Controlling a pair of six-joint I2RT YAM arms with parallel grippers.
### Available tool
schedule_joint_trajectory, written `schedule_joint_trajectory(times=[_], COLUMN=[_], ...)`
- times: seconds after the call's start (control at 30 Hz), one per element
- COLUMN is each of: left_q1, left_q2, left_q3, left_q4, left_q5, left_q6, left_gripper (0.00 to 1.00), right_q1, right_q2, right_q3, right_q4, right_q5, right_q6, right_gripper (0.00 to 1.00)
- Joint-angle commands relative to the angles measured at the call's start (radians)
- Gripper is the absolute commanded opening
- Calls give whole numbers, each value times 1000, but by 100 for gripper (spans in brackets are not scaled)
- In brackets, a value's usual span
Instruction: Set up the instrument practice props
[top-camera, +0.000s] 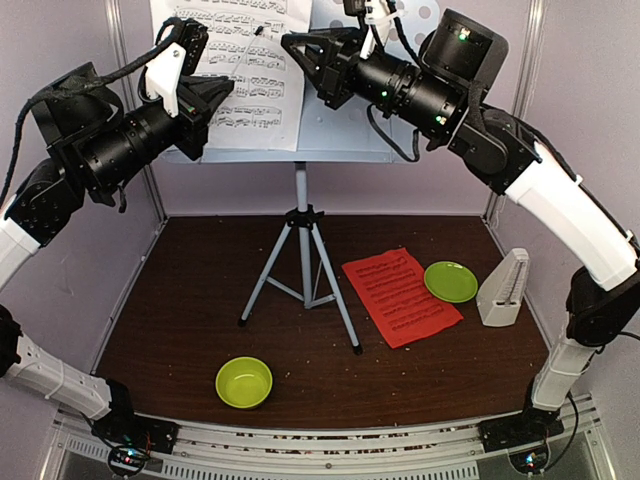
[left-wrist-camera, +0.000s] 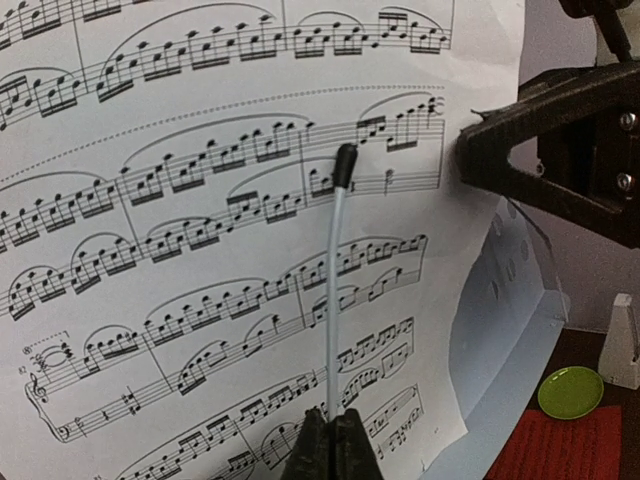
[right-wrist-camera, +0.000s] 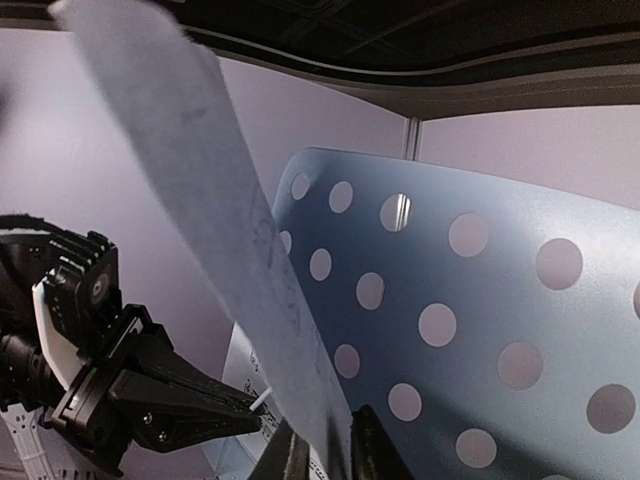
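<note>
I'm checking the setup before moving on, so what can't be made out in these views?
- Top view: the music stand and the white page run past the upper edge.
- Right wrist view: the white page is a blur at the right gripper, so its grip is unclear.
- Left wrist view: the frame edge cuts the metronome. The left gripper, pinching the retainer wire, shows only its tips.
- Top view: notes on the red page are too small.

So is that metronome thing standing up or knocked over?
Upright: the cream metronome stands on its wide base on the table, narrow end up, beside the green plate.
</note>
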Motion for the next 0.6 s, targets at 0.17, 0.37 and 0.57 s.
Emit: schedule_joint_trajectory(times=[0.17,0.37,0.57], left_q1=[3,3,3], left_q2=[-17,-23,-28], left_q3=[-8,-15,-10], left_q4=[79,82,76], left_q5=[1,-7,11], left_q6=[9,12,7], left_gripper=[9,32,44], right_q1=[-4,-4,-4], right_q2=[-9,-8,-14], right_q3=[15,15,19], right_q4=[0,4,8], right_q5=[40,61,66], right_q6=[4,4,3], right_gripper=[25,28,36])
